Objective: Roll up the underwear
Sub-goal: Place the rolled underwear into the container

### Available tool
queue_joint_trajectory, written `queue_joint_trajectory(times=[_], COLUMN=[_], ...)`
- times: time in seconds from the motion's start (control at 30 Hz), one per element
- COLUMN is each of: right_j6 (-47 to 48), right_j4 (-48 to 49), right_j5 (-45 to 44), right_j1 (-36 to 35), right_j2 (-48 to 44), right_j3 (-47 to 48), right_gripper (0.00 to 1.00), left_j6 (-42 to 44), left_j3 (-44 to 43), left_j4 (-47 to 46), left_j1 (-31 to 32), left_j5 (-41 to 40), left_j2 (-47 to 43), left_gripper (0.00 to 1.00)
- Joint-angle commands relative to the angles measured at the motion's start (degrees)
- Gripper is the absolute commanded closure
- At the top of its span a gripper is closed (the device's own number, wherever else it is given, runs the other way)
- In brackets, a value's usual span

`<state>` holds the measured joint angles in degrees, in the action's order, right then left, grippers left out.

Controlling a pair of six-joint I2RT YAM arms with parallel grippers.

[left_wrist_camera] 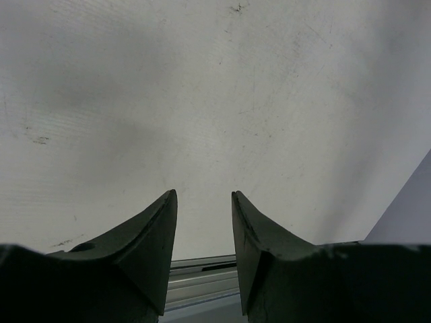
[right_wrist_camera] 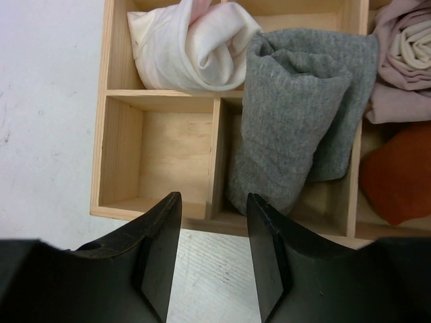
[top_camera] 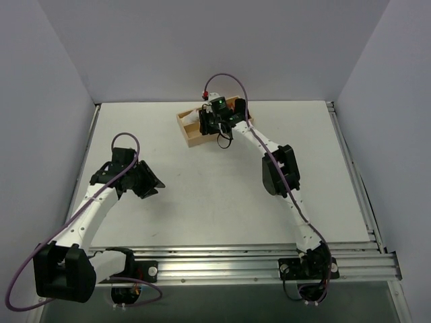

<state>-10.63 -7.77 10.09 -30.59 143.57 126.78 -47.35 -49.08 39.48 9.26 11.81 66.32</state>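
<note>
**Underwear out of my sight**

My left arm sits folded at lower left, left claw (left_wrist_camera: pixel 203 196) spread and empty over the tabletop (left_wrist_camera: pixel 202 81). My right arm stretches to upper centre, right claw (right_wrist_camera: pixel 213 199) spread and empty at the wooden tray (right_wrist_camera: pixel 106 134)'s near rim. I cannot tell where the underwear lies.

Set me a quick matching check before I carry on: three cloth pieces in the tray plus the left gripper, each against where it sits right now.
Things:
1. white roll
2. grey roll
3. orange-brown cloth
4. left gripper

Places (for the tray, as the right wrist view shows it):
a. lower right edge of the view
b. open, over bare table
c. upper left compartment
d. middle, reaching from the upper row into the lower row

Pairs: 1-c, 2-d, 3-a, 4-b.
</note>
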Motion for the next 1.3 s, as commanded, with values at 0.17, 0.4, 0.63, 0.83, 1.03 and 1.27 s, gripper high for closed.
queue_joint_trajectory(times=[0.17, 0.4, 0.63, 0.83, 1.03, 1.27], right_j6=[-0.3, -1.0, -11.2, -20.4, -20.9, -17.9], right_j4=[-2.2, -1.9, -0.5, 4.0, 1.6, -4.1], right_j5=[-1.4, -3.1, -7.1, -9.6, -11.8, -12.0], right_j1=[-1.8, -3.9, -9.3, -15.0, -16.4, -12.7], right_j2=[4.5, -0.8, -8.2, -15.1, -16.7, -21.1], right_j3=[4.7, -3.5, -15.4, -25.6, -23.9, -18.9], right_gripper=[0.68, 0.89, 0.99, 0.98, 0.82, 0.74], left_j6=[0.3, 1.7, 2.4, 2.5, 0.9, 2.0], left_j3=[0.7, -2.1, -9.0, -13.8, -11.5, -10.9], left_j4=[-1.0, -1.4, -4.0, -5.4, -11.9, -11.7], left_j1=[-0.5, -1.1, -3.5, -4.7, -4.6, -3.8], left_j5=[0.8, -2.1, -4.1, -0.6, 2.4, 0.7], left_j2=[-0.7, 1.6, 11.0, 16.0, 18.0, 23.1], left_gripper=[0.54, 0.54, 0.54, 0.54, 0.53, 0.53])
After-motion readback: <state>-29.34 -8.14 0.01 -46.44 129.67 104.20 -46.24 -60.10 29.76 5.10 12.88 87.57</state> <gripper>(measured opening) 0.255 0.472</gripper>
